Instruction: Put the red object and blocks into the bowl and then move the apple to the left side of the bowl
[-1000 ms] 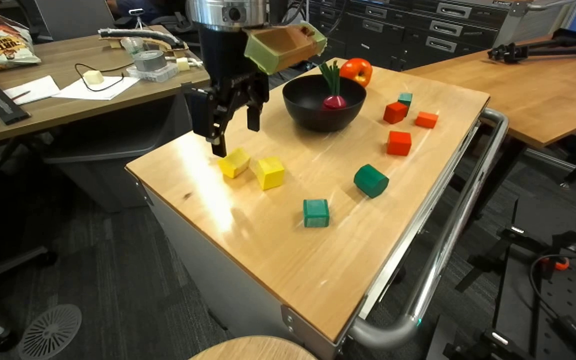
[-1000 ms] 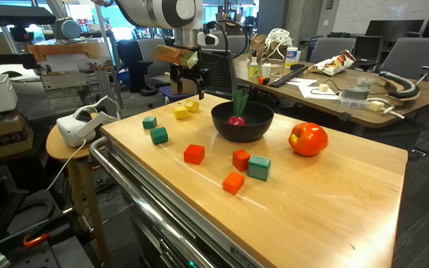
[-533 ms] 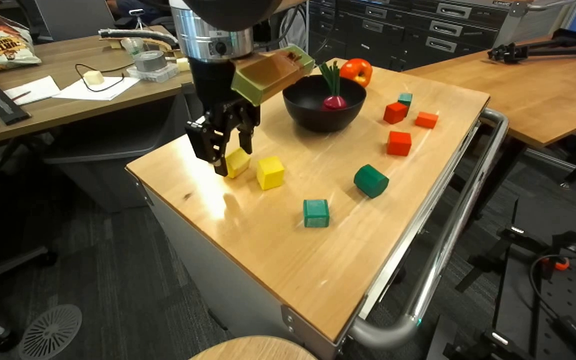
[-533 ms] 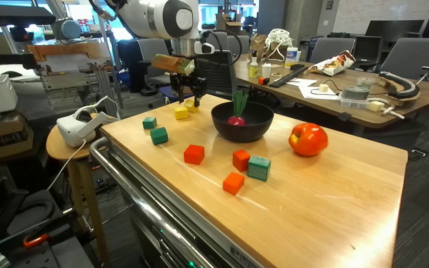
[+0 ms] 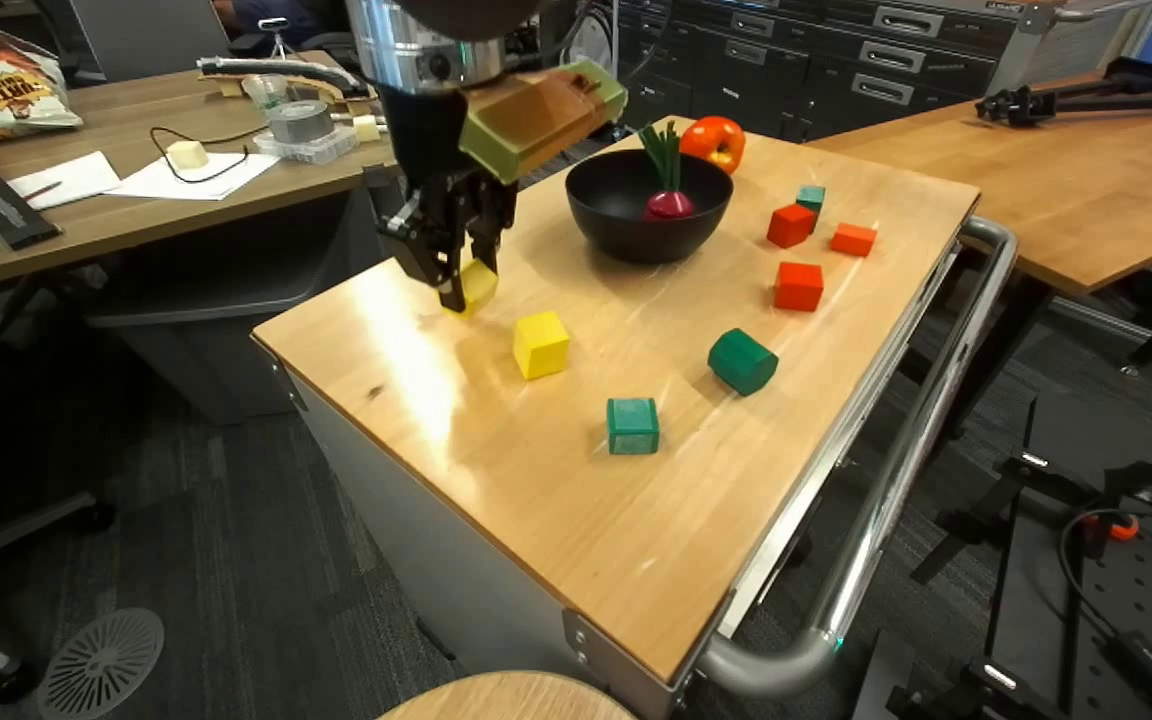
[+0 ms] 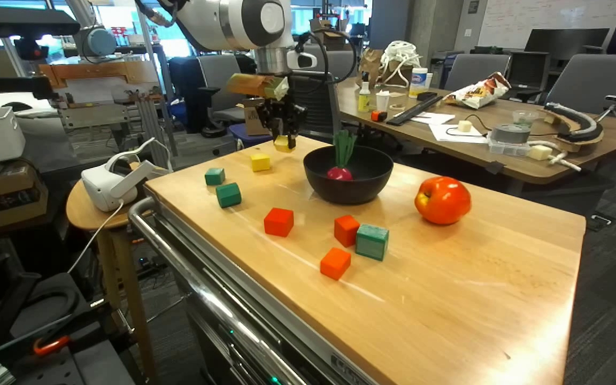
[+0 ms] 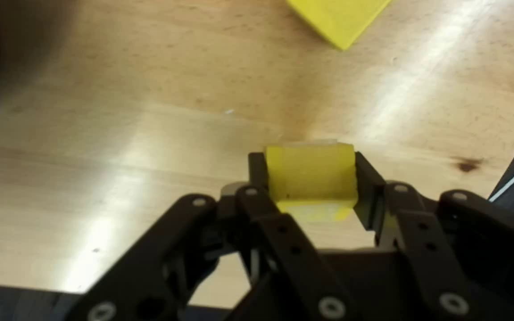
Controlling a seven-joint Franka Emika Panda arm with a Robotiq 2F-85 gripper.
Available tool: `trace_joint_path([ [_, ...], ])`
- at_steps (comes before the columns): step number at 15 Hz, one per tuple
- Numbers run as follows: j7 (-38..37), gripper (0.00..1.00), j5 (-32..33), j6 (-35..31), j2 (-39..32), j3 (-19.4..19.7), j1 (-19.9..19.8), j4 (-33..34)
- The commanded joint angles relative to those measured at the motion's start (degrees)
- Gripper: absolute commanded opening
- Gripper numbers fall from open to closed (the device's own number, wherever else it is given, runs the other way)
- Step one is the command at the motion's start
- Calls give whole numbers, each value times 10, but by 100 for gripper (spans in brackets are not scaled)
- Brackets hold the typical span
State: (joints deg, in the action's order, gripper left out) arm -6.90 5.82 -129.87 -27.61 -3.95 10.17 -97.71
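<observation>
A: Which step is being worked on?

B: The filling of the bowl (image 6: 348,191), apparently. 1 yellow block (image 7: 310,171) is gripped by the hand (image 7: 312,178), pressed from either side, as is shown in the wrist view.

A: Is it clear of the surface (image 6: 474,299)?

B: It seems to be held just above it, though the gap beneath cannot be made out for certain.

A: And the red object (image 6: 339,173)?

B: It is seen inside the bowl with its leaves pointing up, so that part can be counted as done. No block can be made out in there, though the bottom is partly hidden.

A: What is called for next?

B: The gripped block should be brought over the bowl, high enough that neither rim nor leaves are struck, and released beside the red object. After that, the loose yellow block (image 5: 541,346) could be fetched. 3 green blocks (image 6: 229,195) and 3 red-orange blocks (image 6: 278,222) are also left out on the surface.

A: And the apple (image 6: 443,200)?

B: It is found on the surface, near the bowl but not touching it. By the task's order it should be left alone until every block is in, and only then be moved.
</observation>
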Motion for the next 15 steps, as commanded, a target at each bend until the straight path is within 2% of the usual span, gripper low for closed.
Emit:
trace_joint_path([
  [1,-29,21,60,-10,93,41,1,-36],
  [4,-53,21,85,10,152,66,-22,-49],
  [6,-59,21,83,27,159,74,-40,-47],
  [11,-89,21,81,59,136,80,-72,-70],
  [15,-99,21,47,19,103,75,-82,-84],
])
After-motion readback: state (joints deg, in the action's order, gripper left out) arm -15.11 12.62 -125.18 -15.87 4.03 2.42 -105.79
